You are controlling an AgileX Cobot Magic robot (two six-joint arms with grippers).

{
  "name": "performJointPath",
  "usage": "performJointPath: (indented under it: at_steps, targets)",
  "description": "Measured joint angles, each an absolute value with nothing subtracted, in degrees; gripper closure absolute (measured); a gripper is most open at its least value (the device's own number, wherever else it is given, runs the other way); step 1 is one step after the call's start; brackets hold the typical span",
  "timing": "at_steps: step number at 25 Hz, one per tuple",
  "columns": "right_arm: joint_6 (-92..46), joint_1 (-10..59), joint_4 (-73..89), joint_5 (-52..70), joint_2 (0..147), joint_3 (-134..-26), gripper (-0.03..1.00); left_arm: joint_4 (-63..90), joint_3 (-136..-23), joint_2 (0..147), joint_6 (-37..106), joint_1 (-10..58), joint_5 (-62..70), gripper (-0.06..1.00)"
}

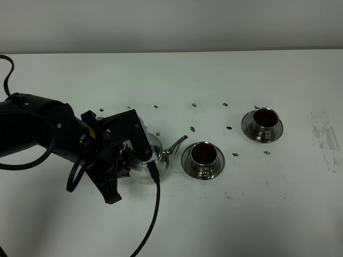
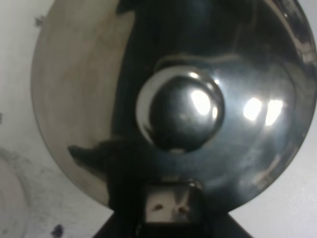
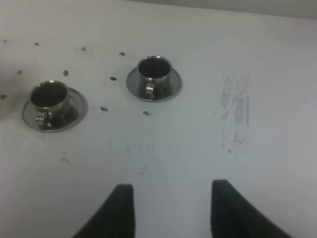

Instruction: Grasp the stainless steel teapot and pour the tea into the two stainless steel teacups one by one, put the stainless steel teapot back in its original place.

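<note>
— Where do your cameras sit?
— One looks down from high over the white desk [image 1: 257, 214]. My left wrist camera sits very close above the shiny rounded steel teapot [image 2: 188, 114]; my right faces both small steel teacups [image 3: 49, 96], shared with the high view.

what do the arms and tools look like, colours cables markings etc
The left arm is matte black and chunky, with a small yellow sticker near the wrist and black cables looping off it. The right tool shows as two blunt black fingers.
</note>
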State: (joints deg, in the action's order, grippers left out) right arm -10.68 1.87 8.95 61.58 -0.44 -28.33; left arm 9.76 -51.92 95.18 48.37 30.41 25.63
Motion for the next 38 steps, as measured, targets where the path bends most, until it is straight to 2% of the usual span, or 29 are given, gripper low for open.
performJointPath:
  at_steps: [14,19,27,38]
  targets:
    - [-10.68,1.87,8.95,61.58,-0.44,-28.33,0.59,9.71,-51.75,99.65,47.88,30.41,21.58,0.76]
    - [-10.68,1.87,8.95,61.58,-0.44,-28.33,0.59,9.57,-53.78,96.74,47.81,29.91,26.07,0.76]
    - [-10.68,1.87,8.95,61.58,-0.44,-28.33,0.59,1.16,-62.56,95.53,32.22,22.23,33.87,0.76]
    - [-10.68,1.87,8.95,61.58,-0.44,-28.33,0.59,-0.68,-63.55,95.53,14.83,12.67,34.02,0.76]
